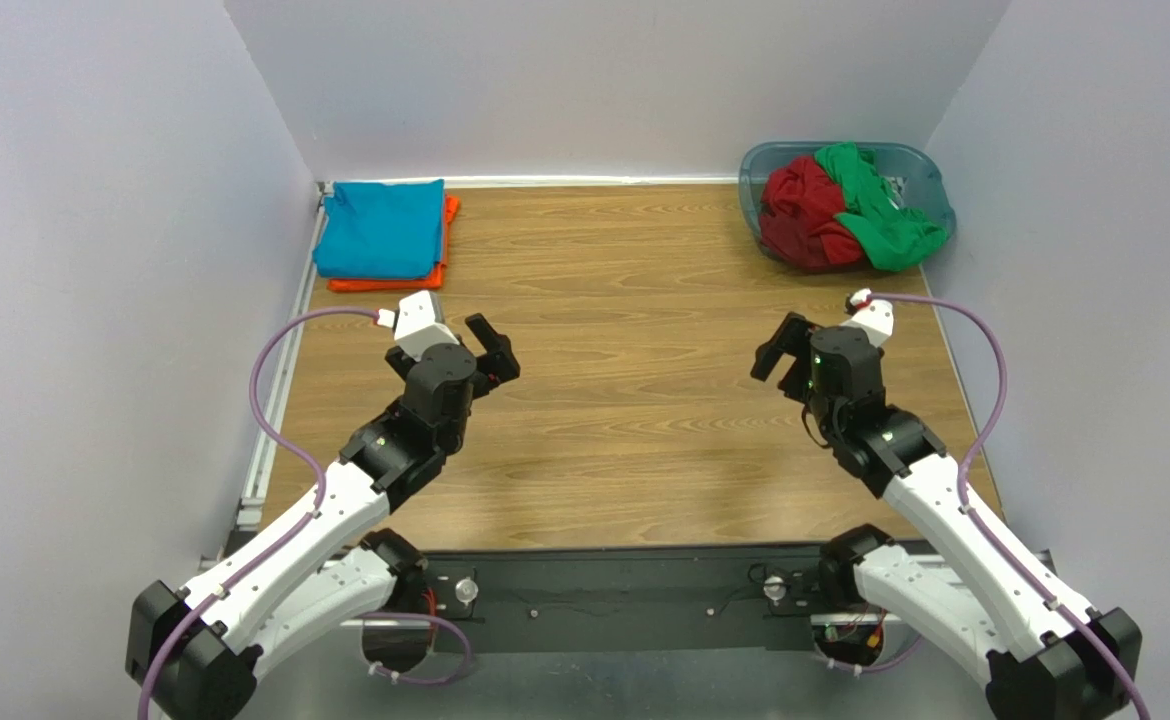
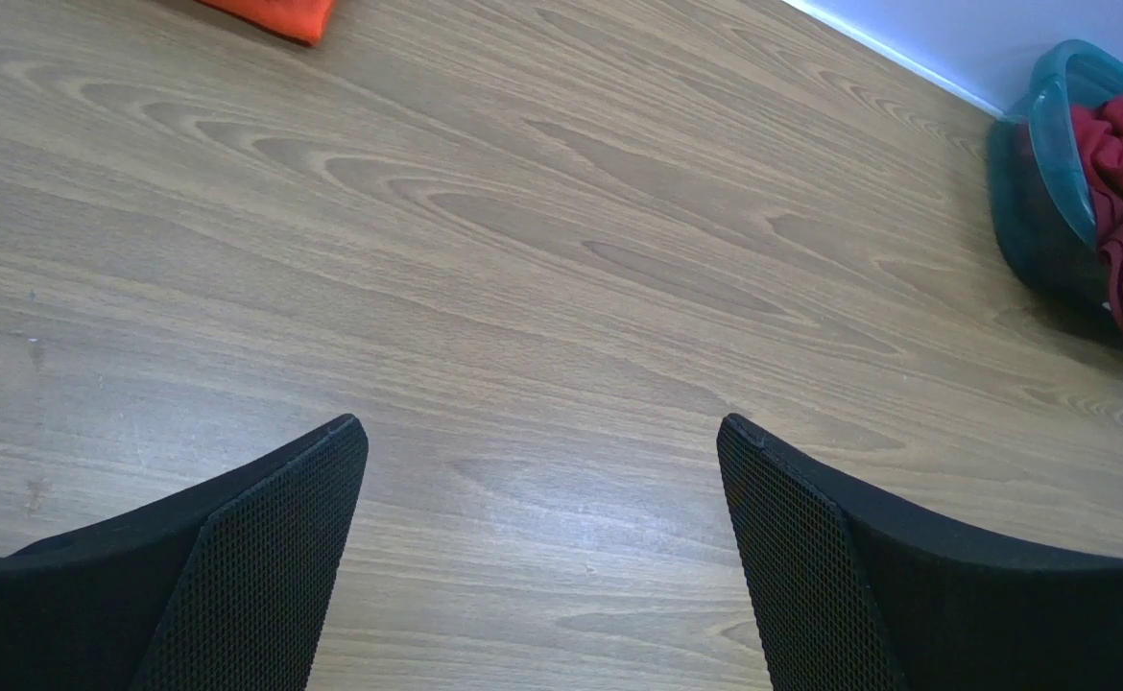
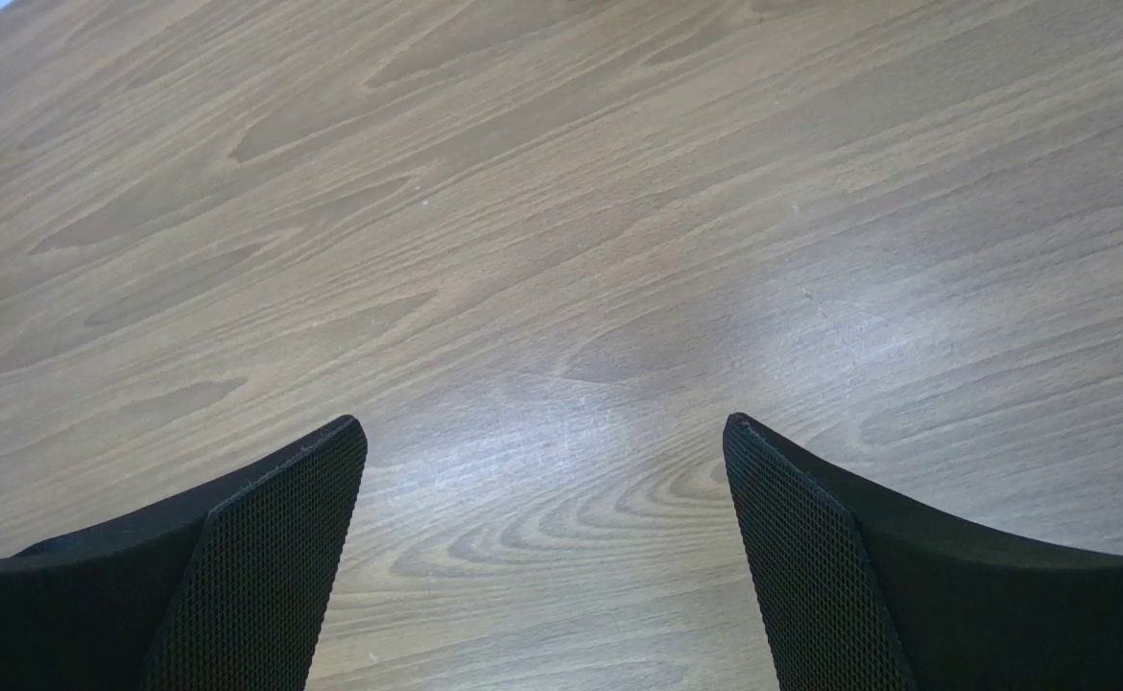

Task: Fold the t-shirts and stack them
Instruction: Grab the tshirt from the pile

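From above: teal shirt [image 1: 381,228] folded atop orange shirt [image 1: 396,282], far left; red shirt [image 1: 802,210] and green shirt [image 1: 884,228] heaped in the tub [image 1: 925,177]. Left fingers [image 1: 494,348] and right fingers [image 1: 782,348] wide, empty. Left wrist: tub ahead. Right wrist: only desk [image 3: 567,216] (pinch one shirt alone).

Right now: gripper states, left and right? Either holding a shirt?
Left gripper: open, holding nothing.
Right gripper: open, holding nothing.

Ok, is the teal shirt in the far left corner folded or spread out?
Folded. The teal-blue shirt lies as a neat flat rectangle on top of the orange shirt, whose edges show beneath it.
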You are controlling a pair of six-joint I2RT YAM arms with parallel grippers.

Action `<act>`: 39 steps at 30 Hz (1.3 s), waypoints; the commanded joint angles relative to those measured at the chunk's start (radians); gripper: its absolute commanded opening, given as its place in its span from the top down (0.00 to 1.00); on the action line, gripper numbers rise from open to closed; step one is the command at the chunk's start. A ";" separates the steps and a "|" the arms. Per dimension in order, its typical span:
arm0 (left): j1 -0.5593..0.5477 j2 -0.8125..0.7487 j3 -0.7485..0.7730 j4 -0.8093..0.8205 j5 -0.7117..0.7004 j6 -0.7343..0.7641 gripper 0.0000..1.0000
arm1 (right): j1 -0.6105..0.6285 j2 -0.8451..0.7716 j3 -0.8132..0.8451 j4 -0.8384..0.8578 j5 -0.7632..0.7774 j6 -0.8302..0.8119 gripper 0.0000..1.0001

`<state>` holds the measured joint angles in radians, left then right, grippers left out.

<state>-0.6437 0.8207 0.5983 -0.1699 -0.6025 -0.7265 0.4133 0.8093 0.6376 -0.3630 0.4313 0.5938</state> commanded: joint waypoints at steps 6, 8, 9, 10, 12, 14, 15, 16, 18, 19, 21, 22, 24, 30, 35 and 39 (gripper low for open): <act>-0.005 -0.008 -0.005 0.055 -0.049 0.045 0.02 | 0.005 0.152 0.190 0.010 0.157 -0.024 0.00; -0.005 -0.002 -0.003 0.066 -0.036 0.045 0.02 | 0.005 0.197 0.250 0.012 0.173 -0.028 0.00; -0.005 0.001 -0.003 0.079 -0.028 0.055 0.02 | 0.005 0.230 0.323 0.012 0.185 -0.040 0.00; -0.005 0.006 -0.002 0.086 -0.016 0.061 0.02 | 0.001 0.293 0.362 0.010 0.201 -0.051 0.00; -0.005 0.014 0.003 0.093 -0.016 0.059 0.02 | -0.031 0.368 0.443 0.010 0.213 -0.078 0.00; -0.004 0.020 0.008 0.101 -0.020 0.064 0.02 | -0.070 0.477 0.568 0.010 0.169 -0.115 0.00; -0.004 0.020 0.009 0.102 -0.022 0.068 0.02 | -0.118 0.510 0.606 0.009 0.117 -0.123 0.00; -0.004 0.021 0.012 0.105 -0.023 0.073 0.02 | -0.151 0.546 0.641 0.009 0.083 -0.129 0.00; -0.004 0.018 0.014 0.109 -0.025 0.076 0.02 | -0.206 0.640 0.735 0.009 0.029 -0.138 0.00; -0.004 0.018 0.014 0.110 -0.029 0.079 0.02 | -0.255 0.666 0.769 0.010 -0.020 -0.146 0.00; -0.004 0.017 0.011 0.113 -0.033 0.082 0.02 | -0.295 0.749 0.853 0.009 -0.055 -0.190 0.00; -0.002 0.017 0.008 0.113 -0.037 0.084 0.02 | -0.324 0.774 0.878 0.009 -0.071 -0.210 0.00; -0.001 0.015 0.003 0.116 -0.040 0.082 0.02 | -0.373 0.840 0.942 0.006 -0.104 -0.256 0.00; 0.003 0.021 -0.003 0.122 -0.036 0.078 0.02 | -0.507 0.967 1.040 -0.034 -0.213 -0.285 0.00; 0.004 0.024 -0.006 0.121 -0.029 0.076 0.02 | -0.571 1.076 1.070 -0.047 -0.196 -0.331 0.00; 0.004 0.026 -0.012 0.127 -0.043 0.068 0.02 | -0.663 1.142 1.074 -0.053 -0.296 -0.283 0.00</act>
<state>-0.6426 0.8436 0.5980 -0.0685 -0.6060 -0.6548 -0.1757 1.8893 1.6840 -0.3687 0.2443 0.3035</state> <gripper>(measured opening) 0.985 0.998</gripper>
